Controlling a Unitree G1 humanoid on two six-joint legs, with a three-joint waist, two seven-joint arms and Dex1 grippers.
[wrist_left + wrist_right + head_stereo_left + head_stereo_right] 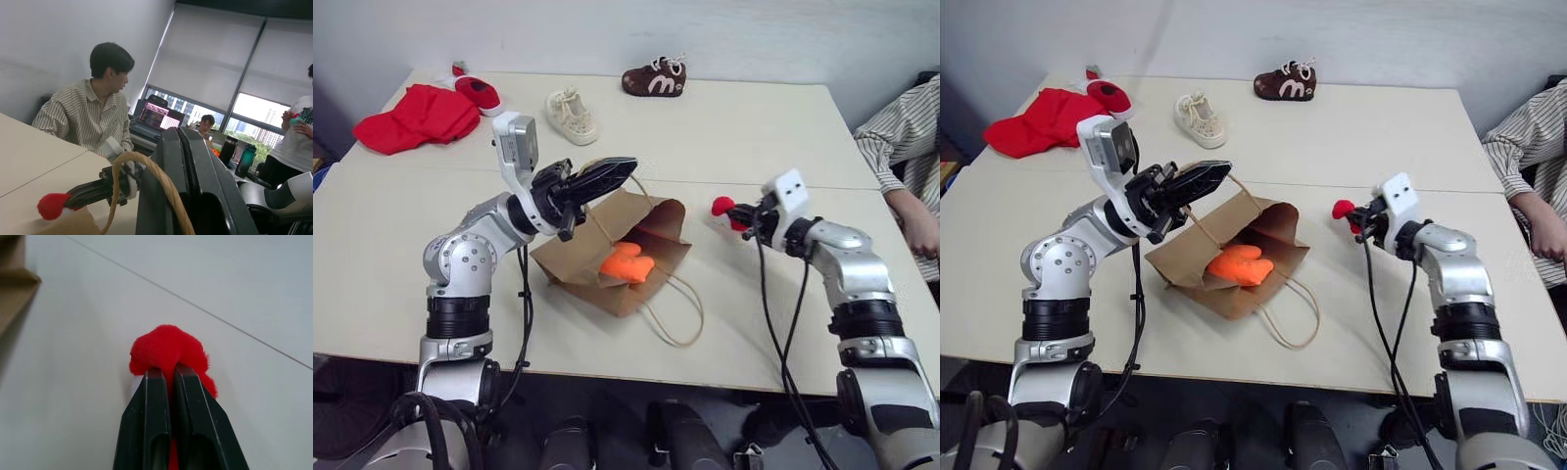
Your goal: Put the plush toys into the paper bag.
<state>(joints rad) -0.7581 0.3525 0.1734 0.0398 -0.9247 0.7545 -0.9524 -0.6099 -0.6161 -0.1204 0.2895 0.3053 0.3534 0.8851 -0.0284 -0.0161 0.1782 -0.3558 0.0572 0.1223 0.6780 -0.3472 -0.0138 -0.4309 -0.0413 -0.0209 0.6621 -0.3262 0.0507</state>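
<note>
1. We judge the red plush toy (pixel 168 352) light, soft and squashy, with nothing in it to break; a pinch across its fuzzy middle should hold, though the pile could slip if nipped at the edge.
2. Our right gripper (pixel 168 373) has its two fingers closed on that toy, red fuzz bulging past the tips (it sits to the right of the paper bag (pixel 1234 259), just beside its mouth).
3. The orange plush toy (pixel 1239 264) already lies inside the paper bag.
4. Our left gripper (pixel 607 176) is closed with the bag's tan cord handle (pixel 146 176) hooked over its fingers, above the bag's open mouth, lifting it open.
5. The bag's paper looks thin and crease-prone, so we would enter gently.
</note>
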